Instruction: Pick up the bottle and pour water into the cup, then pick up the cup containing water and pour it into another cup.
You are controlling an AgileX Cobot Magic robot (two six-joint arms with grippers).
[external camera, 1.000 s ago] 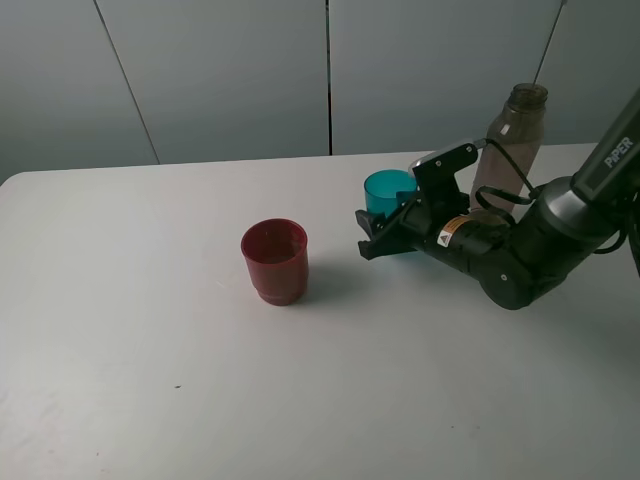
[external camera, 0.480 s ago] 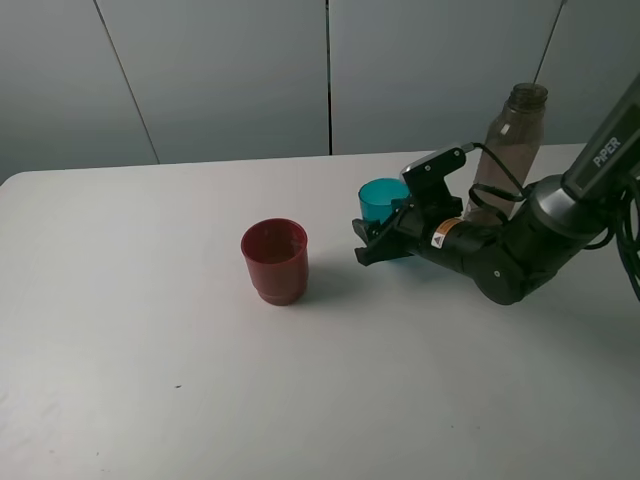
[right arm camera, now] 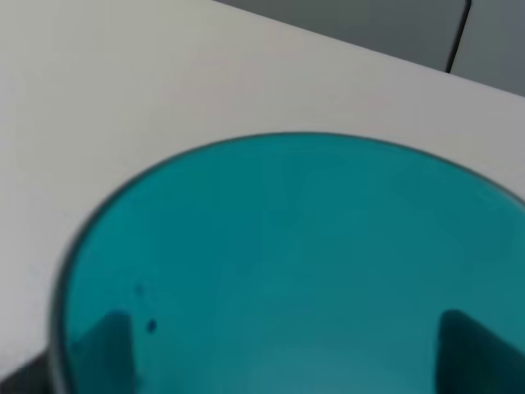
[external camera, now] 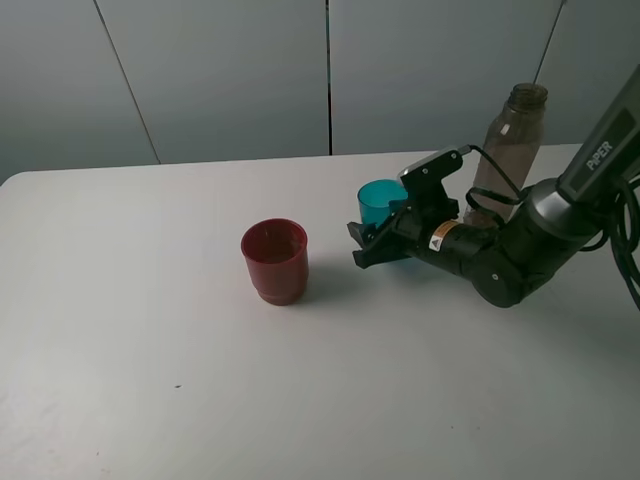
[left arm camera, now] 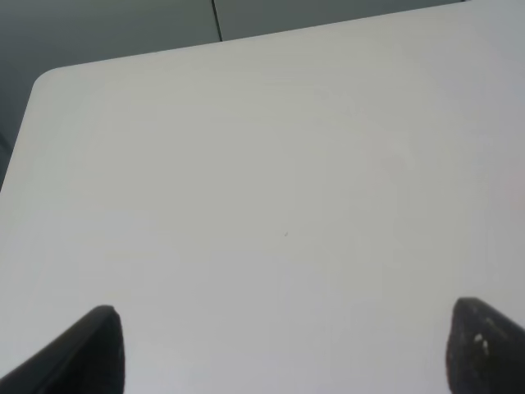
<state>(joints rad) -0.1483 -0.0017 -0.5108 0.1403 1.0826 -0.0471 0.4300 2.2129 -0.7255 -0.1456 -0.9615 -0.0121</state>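
Right wrist: translucent teal cup [right arm camera: 287,271], smooth walls, upright.

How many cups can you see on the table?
2. The red cup stands alone near the middle of the table. The teal-blue cup stands to its right, by the right gripper, in front of the bottle. No other cup shows.

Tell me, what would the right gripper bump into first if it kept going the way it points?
Probably the red cup. The right gripper points leftward across the table beside the teal cup, though depth is uncertain.
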